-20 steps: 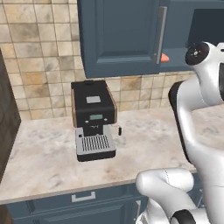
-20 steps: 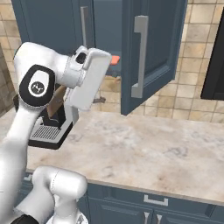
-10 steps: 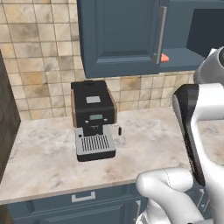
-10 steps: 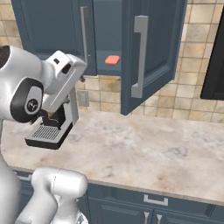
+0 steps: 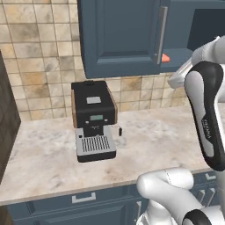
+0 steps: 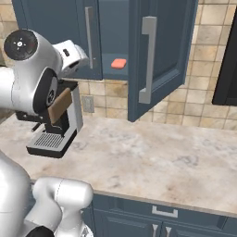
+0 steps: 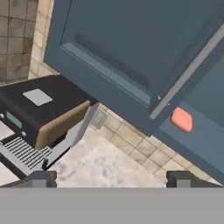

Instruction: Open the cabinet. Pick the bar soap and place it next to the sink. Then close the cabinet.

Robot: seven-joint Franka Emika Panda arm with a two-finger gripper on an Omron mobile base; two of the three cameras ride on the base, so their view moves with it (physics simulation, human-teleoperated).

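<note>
Left base view: the soap (image 5: 165, 57) lies on the bottom shelf of the cabinet (image 5: 118, 35), peeking out past the closed door's handle.

Right base view: the right door stands swung out; the soap (image 6: 119, 63) rests flat at the shelf's front edge, above the table (image 6: 152, 157) and the coffee machine (image 6: 55, 125).

Hand view: the jaws (image 7: 111, 178) are spread wide and empty, with the soap (image 7: 181, 119) ahead, up and to their right. It looks light, stiff and smooth, probably slippery; pinch it across its narrow sides, near the middle.
</note>
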